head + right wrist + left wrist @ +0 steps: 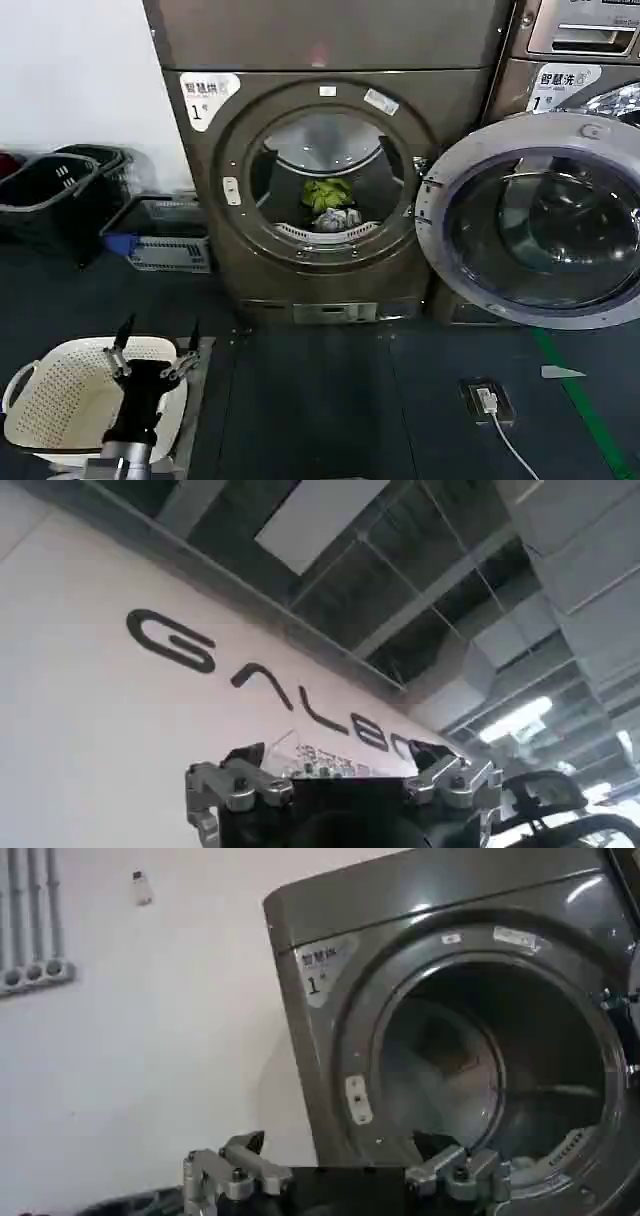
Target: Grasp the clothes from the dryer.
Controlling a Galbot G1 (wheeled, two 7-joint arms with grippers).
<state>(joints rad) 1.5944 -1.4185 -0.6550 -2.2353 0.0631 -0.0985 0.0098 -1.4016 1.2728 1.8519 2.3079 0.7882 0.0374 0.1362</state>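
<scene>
Standing open, the dryer (330, 170) has its glass door (535, 225) swung right, across the neighbouring machine (580, 60); the clothes (330, 205), yellow-green over pale grey, lie low in the drum. Dark baskets (60, 195) stand left, and a white basket (60, 400) sits under the left gripper (155, 345), fingers spread, well short of the porthole. The right gripper (340, 780), also spread, points up at a lettered wall.

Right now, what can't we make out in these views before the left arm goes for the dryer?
- Clothes: head view shows a yellow-green piece over a pale one, too small to tell their edges apart.
- Drum floor: in the left wrist view, the left claw hides the dryer's lower opening.
- Right claw: right wrist view faces a wall and ceiling, so its position relative to the dryer is unknown.
</scene>
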